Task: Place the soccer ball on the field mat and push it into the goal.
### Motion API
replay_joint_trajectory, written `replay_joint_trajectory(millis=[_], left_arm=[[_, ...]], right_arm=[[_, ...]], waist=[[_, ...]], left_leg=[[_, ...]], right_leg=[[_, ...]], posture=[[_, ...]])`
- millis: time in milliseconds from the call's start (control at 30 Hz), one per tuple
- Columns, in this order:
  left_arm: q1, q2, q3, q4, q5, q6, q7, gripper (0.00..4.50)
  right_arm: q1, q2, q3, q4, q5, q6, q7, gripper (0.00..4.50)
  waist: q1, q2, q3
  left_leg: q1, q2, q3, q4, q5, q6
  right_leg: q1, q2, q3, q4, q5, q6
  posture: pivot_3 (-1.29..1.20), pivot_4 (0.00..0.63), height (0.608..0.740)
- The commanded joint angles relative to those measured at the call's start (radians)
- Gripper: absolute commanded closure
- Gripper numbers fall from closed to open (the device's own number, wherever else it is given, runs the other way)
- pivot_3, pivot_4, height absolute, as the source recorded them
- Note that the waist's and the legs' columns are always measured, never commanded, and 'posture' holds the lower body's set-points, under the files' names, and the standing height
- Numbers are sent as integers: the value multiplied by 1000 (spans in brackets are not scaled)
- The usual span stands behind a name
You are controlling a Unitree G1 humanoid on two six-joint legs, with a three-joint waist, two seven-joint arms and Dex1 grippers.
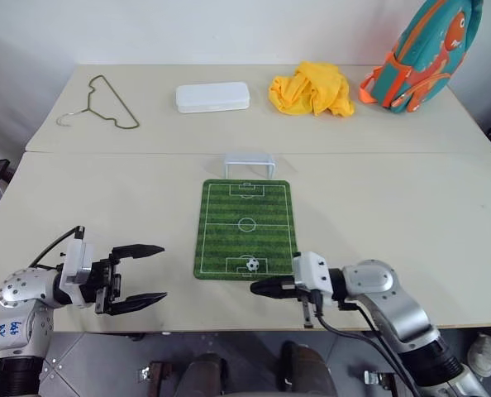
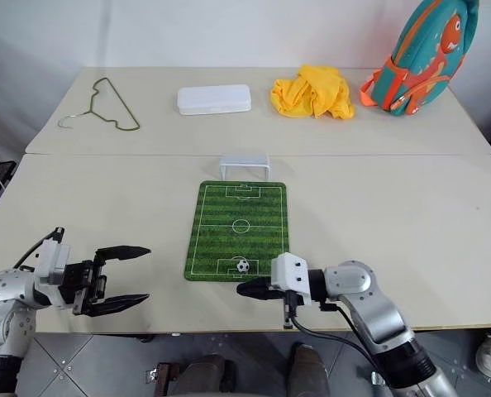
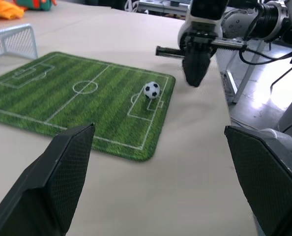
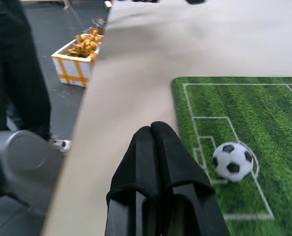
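- The field mat [image 1: 245,228] is lying flat on the pale, matte table [image 1: 411,223], a thin rectangle with rounded corners, its surface printed as striped turf in two greens with white pitch lines.
- The soccer ball [image 1: 252,265] is sitting on the mat in the penalty box at the near end, a tiny glossy white sphere with black patches, well apart from the goal.
- The goal [image 1: 249,163] is standing just beyond the mat's far edge, a low, wide white frame with fine netting.
- Farther back, a smooth white oblong box [image 1: 212,97] with rounded ends, a thin bent wire hanger [image 1: 105,103], a crumpled yellow cloth [image 1: 312,89] and a teal-and-orange backpack [image 1: 423,54] are resting on the table.
- The right gripper [image 1: 256,287] is reaching leftward, roughly level, near the table's front edge, its black fingers pressed together into one blunt point holding nothing; the tip is hovering just off the mat's near edge, close to the ball but not touching it.
- The left gripper [image 1: 150,274] is pointing rightward and level, to the left of the mat, its two black fingers, textured on the inner faces, spread wide with nothing between them.
- In the right wrist view, a planter box [image 4: 79,61] with orange foliage is standing on the dark floor beside the table.
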Motion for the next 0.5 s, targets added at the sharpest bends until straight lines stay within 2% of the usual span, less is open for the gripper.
replay_joint_trajectory(millis=[33, 233, 500], left_arm=[[6, 3, 9, -28, -15, 5, 10, 0], [5, 0, 6, -41, -15, 14, 28, 0], [6, -5, 8, -49, -18, 23, 46, 0]], right_arm=[[-20, 17, 22, 7, -16, 27, -32, 4462], [-90, 60, 30, 84, -43, 41, -71, 4462], [-240, 79, -54, 228, -48, 14, -125, 4462]], waist=[[-1, 0, 0], [-4, 0, 0], [-7, 0, 0]], left_leg=[[0, 0, 0, 0, 0, 0], [0, 0, 0, 0, 0, 0], [0, 1, 0, 0, 0, 0]], right_leg=[[0, 0, 0, 0, 0, 0], [0, 1, 0, 0, 0, 0], [0, 1, 0, 0, 0, 0]], posture=[[0, 150, 740], [0, 150, 740], [0, 150, 740]])
